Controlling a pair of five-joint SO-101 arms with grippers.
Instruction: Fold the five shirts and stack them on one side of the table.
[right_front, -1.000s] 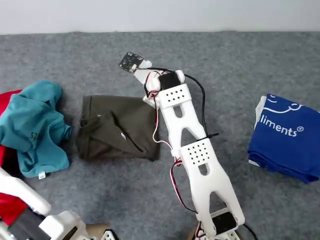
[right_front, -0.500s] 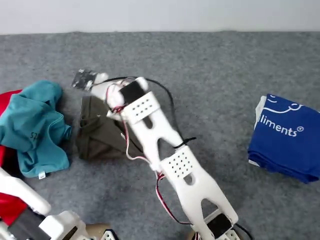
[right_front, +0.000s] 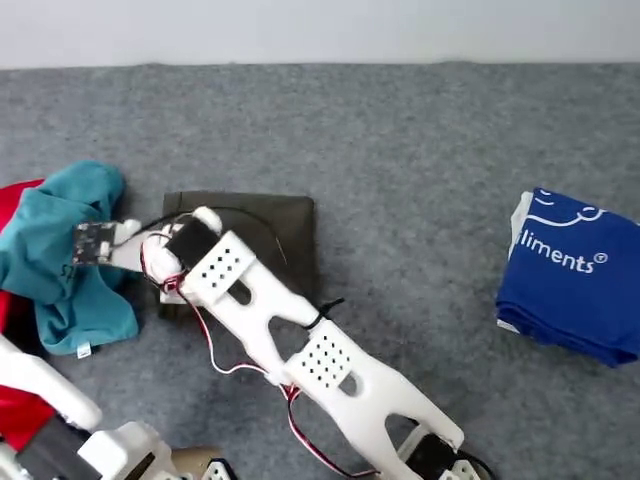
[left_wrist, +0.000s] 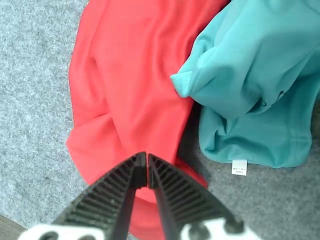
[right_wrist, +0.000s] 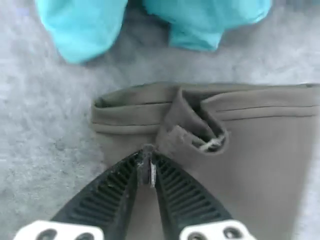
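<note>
A folded olive shirt lies on the grey table left of centre. My right arm stretches over it toward the left. In the right wrist view my right gripper is shut and empty near a raised fold of the olive shirt, close to its edge beside the teal shirt. That crumpled teal shirt partly covers a red shirt at the far left. My left gripper hangs shut above the red shirt, with the teal shirt beside it. A folded blue shirt rests at the right edge.
The left arm's white base sits at the front left corner. A pale wall bounds the far side of the table. Open grey carpet separates the olive and blue shirts.
My right arm has swung left across the olive shirt, from its far right corner to its left edge. The other shirts have not moved.
</note>
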